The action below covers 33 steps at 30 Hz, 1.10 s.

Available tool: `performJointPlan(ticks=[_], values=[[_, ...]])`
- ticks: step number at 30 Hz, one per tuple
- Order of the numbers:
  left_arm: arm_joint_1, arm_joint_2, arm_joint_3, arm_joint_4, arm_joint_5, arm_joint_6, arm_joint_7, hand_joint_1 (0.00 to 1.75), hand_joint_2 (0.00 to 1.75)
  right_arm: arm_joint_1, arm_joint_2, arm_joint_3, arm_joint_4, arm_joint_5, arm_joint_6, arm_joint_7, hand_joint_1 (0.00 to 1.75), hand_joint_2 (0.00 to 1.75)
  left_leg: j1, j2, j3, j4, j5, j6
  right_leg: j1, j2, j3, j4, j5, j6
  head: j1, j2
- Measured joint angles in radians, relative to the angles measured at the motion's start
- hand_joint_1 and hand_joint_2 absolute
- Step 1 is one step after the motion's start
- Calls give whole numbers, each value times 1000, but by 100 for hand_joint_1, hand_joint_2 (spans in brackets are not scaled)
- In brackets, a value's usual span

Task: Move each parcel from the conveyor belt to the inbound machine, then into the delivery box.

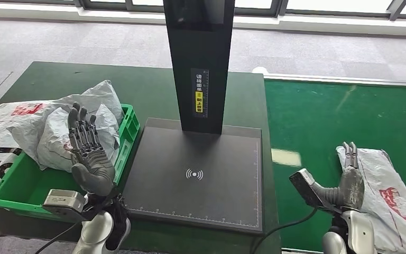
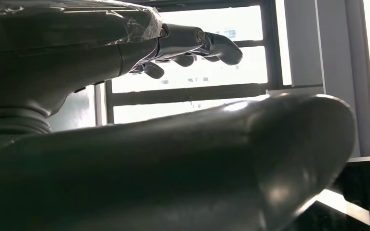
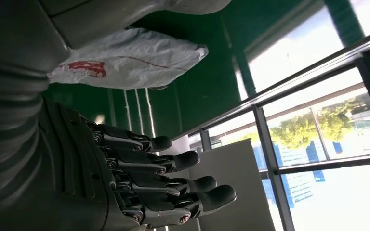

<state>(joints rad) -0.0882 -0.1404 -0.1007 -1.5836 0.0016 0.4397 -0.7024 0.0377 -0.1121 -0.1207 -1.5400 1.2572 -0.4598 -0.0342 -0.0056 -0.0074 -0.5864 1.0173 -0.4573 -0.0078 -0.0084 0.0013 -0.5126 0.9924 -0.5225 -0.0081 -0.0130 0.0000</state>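
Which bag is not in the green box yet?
The parcel on the conveyor belt, beside the right hand. The others lie in or by the box.

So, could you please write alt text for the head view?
The right robot hand rests open beside a white parcel on the green conveyor belt. The left robot hand is raised open over a green delivery box holding parcels, beside the black inbound machine.
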Motion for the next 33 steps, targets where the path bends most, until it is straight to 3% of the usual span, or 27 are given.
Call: performJointPlan(ticks=[3, 6, 8, 12, 19, 25, 33], values=[[6, -10, 0, -18, 15, -43, 0, 0, 0, -7, -49, -25, 32, -11, 38, 15, 0, 175, 0, 1, 0, 0, 0, 0, 0, 1, 0, 0, 0, 0, 0, 0], [19, -27, 8, -29, 64, -186, 0, 0, 0, -7, -116, -63, 64, -60, 108, 16, 0, 175, -1, -1, 0, 0, 0, 0, -1, -1, 0, 0, -1, 1, 0, 0], [25, -43, 22, -39, 59, -231, 0, 0, 0, -21, -166, -100, 98, -87, 152, -2, 0, 175, -1, -1, -1, 0, 0, 1, -1, -1, 0, 0, -1, 1, 0, 0], [26, -63, 37, -53, 39, -208, 0, 0, 0, -108, -252, -142, 236, -75, 223, -18, 0, 175, -2, 2, 0, 0, 0, 2, -2, 2, -1, 0, 1, 3, 0, 0], [27, -67, 37, -53, 38, -200, 0, 0, 0, -327, -372, -148, 593, 11, 241, 5, 0, 175, -3, 1, 0, 0, 2, 5, -3, 1, 0, 0, 2, 5, 0, 0], [26, -68, 37, -43, 28, -194, 0, 0, 0, -431, -405, -147, 819, 30, 245, 9, 0, 175, -3, 1, -1, 0, 2, 5, -3, 1, -1, 0, 2, 5, 0, 0], [15, -68, 37, -12, 15, -163, 0, 0, 0, -522, -394, -147, 1015, 50, 255, 9, 0, 175, -3, 1, -1, 0, 2, 5, -2, 1, -1, 0, 2, 5, 0, 0]])
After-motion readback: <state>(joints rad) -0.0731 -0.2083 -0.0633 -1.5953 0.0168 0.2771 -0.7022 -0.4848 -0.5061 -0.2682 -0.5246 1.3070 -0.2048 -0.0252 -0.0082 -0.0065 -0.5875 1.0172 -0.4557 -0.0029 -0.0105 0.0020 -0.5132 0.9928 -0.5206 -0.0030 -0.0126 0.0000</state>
